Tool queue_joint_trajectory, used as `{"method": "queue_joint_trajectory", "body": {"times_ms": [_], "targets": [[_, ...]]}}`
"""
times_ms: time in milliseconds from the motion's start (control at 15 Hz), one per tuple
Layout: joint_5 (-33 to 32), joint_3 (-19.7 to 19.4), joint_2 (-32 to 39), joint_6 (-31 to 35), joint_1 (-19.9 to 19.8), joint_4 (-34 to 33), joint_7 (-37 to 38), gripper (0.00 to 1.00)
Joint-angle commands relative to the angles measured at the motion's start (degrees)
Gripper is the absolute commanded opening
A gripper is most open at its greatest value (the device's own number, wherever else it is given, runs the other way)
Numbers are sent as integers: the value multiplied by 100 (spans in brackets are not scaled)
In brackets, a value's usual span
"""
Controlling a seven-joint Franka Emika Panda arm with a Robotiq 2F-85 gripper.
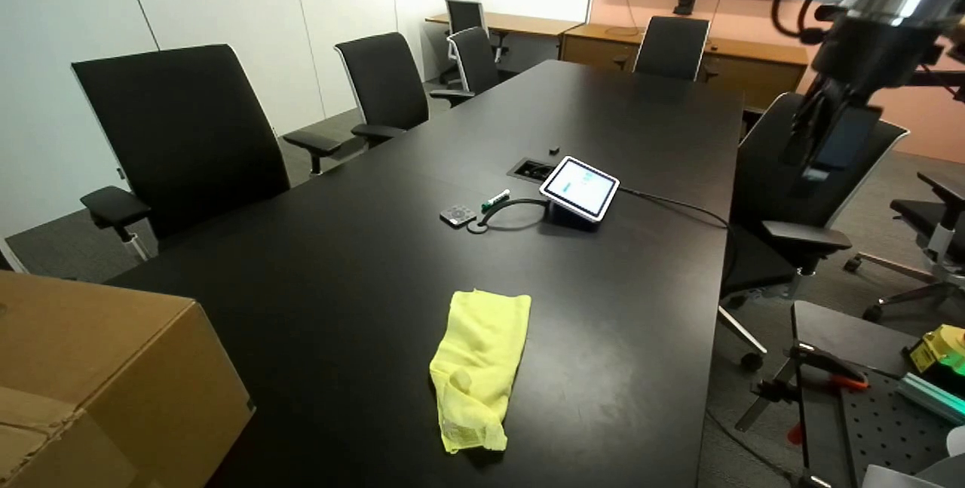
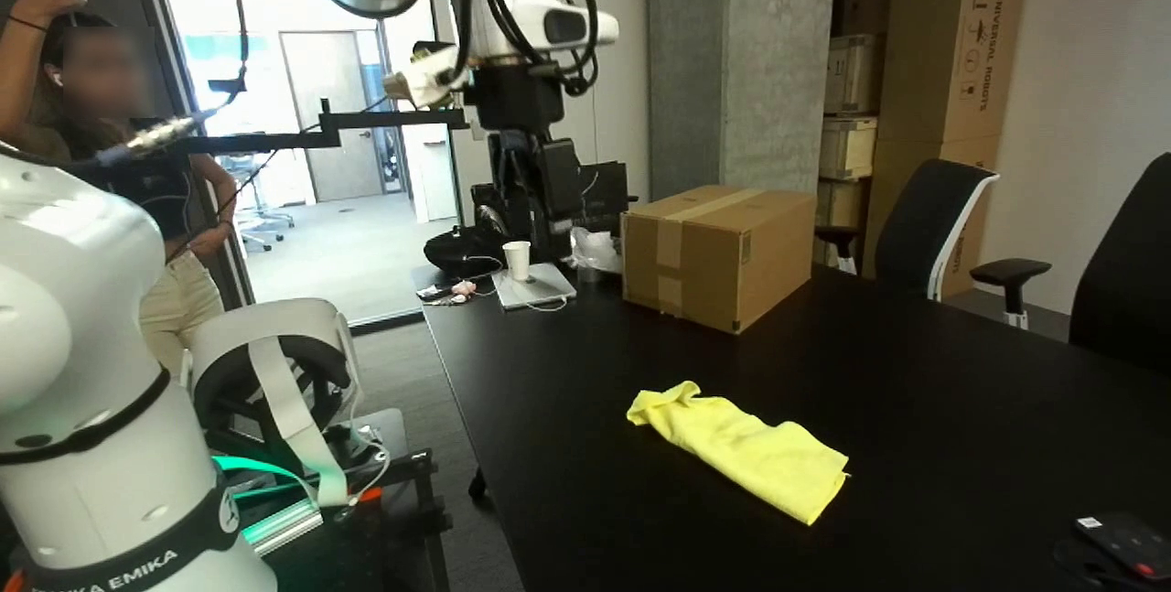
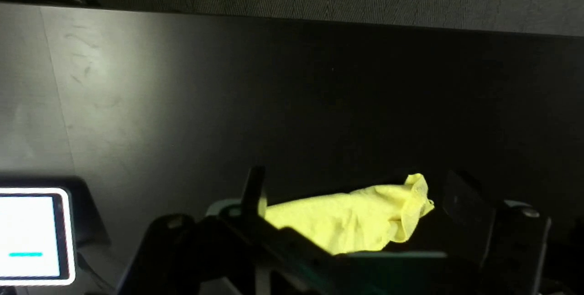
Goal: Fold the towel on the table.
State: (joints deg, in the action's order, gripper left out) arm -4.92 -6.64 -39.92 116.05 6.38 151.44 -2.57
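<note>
The yellow-green towel [image 1: 482,360] lies on the black table [image 1: 362,269] as a narrow, folded strip. It also shows in an exterior view [image 2: 746,446]. One short end is crumpled, with a turned-up corner; the other end lies flatter. My gripper [image 2: 531,221] hangs above the table, apart from the towel, and it shows at the upper right in an exterior view [image 1: 810,160]. In the wrist view my gripper [image 3: 362,192] has its fingers wide apart with nothing held. The towel [image 3: 342,217] shows beyond and below them, its lower left part hidden by the gripper.
A cardboard box [image 2: 704,244] stands on the table near the towel. A tablet [image 1: 580,188] on a stand, a marker [image 1: 495,200] and a cable lie farther along. A cup [image 2: 517,260] stands on a laptop [image 2: 549,290]. A remote [image 2: 1134,544] lies at the lower right. Chairs ring the table.
</note>
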Motion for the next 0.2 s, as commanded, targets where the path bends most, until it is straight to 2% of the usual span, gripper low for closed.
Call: {"method": "queue_joint_trajectory", "body": {"times_ms": [0, 133], "targets": [[170, 150, -228, -151, -251, -29, -214, 100], [197, 116, -506, -279, -289, -21, -297, 100]]}}
